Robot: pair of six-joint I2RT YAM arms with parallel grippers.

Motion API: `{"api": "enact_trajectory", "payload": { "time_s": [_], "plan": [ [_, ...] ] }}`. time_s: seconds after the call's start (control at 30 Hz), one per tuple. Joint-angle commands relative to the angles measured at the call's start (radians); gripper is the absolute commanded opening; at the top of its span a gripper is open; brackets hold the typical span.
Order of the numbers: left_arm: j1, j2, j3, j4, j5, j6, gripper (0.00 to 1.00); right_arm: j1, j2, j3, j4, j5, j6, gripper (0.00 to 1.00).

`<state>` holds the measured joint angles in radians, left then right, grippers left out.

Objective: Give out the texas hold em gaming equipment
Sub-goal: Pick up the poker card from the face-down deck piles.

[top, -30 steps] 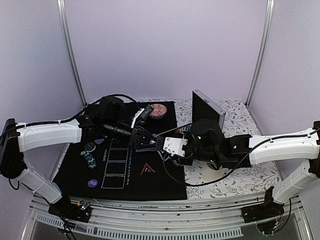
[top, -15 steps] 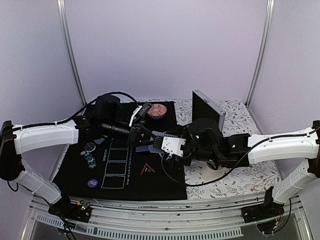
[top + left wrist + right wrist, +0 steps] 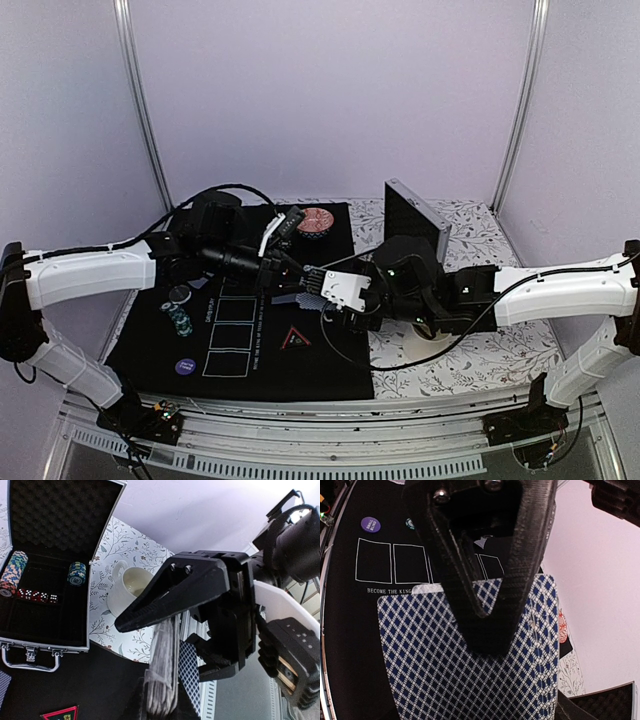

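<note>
A deck of blue-diamond-backed playing cards (image 3: 162, 672) stands edge-on in my left gripper (image 3: 167, 700), which is shut on its lower end above the black mat (image 3: 240, 300). In the top view the left gripper (image 3: 288, 272) meets my right gripper (image 3: 318, 288) over the mat's middle. The right gripper's fingers (image 3: 170, 590) stand apart on either side of the deck's upper end, and one card (image 3: 190, 675) leans off the deck's side. In the right wrist view the card backs (image 3: 470, 680) fill the frame under the right gripper (image 3: 487, 622).
A red triangle marker (image 3: 296, 338), a purple disc (image 3: 186, 367), a black disc (image 3: 180, 294) and striped chips (image 3: 180, 320) lie on the mat by white card outlines (image 3: 230, 335). A red patterned bowl (image 3: 318, 222) sits at the back. An open chip case (image 3: 45, 570) and a white cup (image 3: 127, 590) stand to the right.
My left gripper has shut on the deck. The right gripper opened wide around the deck's top, then narrowed. Both arms shifted slightly toward the back.
</note>
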<state>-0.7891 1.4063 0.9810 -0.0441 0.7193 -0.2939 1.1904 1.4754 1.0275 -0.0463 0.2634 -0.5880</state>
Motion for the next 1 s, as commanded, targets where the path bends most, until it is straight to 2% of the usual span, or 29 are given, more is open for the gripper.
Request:
{"api": "enact_trajectory", "payload": {
  "time_s": [0.0,0.1,0.2,0.37,0.53,0.6,0.83,0.97],
  "plan": [
    [-0.015,-0.015,0.011,-0.007,0.029,0.025,0.0,0.0,0.016,0.027,0.003,0.053,0.004,0.64],
    [-0.018,-0.011,0.016,-0.007,0.046,0.027,0.0,0.002,0.022,0.029,0.012,0.074,0.001,0.6],
    [-0.02,-0.008,0.019,-0.003,0.06,0.025,0.1,0.001,0.021,0.029,0.022,0.083,-0.004,0.58],
    [-0.025,0.001,0.018,0.005,0.068,0.017,0.18,0.001,0.012,0.019,0.046,0.086,-0.009,0.54],
    [-0.031,0.01,0.017,0.033,0.085,0.006,0.35,0.001,0.015,0.017,0.05,0.087,-0.011,0.52],
    [-0.031,0.01,0.018,0.034,0.08,0.006,0.39,0.001,0.014,0.014,0.05,0.088,-0.011,0.52],
    [-0.032,0.001,0.03,-0.023,-0.049,0.027,0.37,0.001,0.008,0.011,0.051,0.082,-0.009,0.51],
    [-0.034,-0.011,0.052,-0.087,-0.151,0.056,0.3,0.0,0.005,0.01,0.051,0.079,-0.009,0.51]
  ]
}}
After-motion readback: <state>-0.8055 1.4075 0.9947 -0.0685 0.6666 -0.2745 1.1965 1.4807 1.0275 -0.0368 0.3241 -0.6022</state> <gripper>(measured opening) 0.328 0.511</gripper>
